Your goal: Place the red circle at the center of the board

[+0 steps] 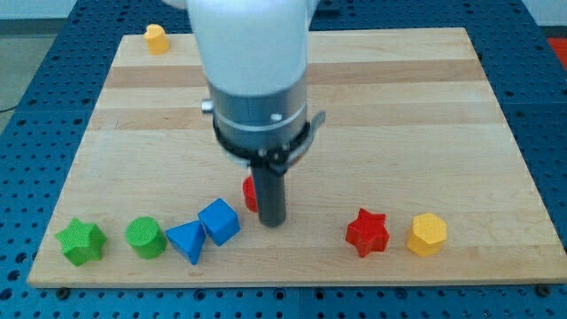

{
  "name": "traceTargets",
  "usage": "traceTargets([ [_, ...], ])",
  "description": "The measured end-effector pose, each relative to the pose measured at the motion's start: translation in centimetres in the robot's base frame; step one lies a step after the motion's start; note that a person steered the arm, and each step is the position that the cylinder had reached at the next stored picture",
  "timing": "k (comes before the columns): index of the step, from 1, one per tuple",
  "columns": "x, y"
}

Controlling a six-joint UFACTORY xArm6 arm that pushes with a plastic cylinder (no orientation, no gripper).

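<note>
The red circle [250,195] is mostly hidden behind my rod, only its left edge shows, below the board's middle. My tip [273,221] sits right against the red circle's right side. The blue cube [219,221] lies just left and below of it. The wooden board [399,106] fills the view.
Along the view's bottom stand a green star [81,242], a green circle [145,237], a blue triangle [187,240], a red star [368,232] and a yellow hexagon [428,234]. A small yellow block [157,38] sits at the top left corner. The arm's white body [252,62] covers the board's upper middle.
</note>
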State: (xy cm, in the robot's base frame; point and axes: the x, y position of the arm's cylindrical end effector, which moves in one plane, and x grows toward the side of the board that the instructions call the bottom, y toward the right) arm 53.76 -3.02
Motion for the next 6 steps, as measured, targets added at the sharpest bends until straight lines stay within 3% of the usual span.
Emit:
traceTargets([
  [3,-2.6,-9.0],
  [4,-4.3,-7.6],
  [6,-8.8,3.6],
])
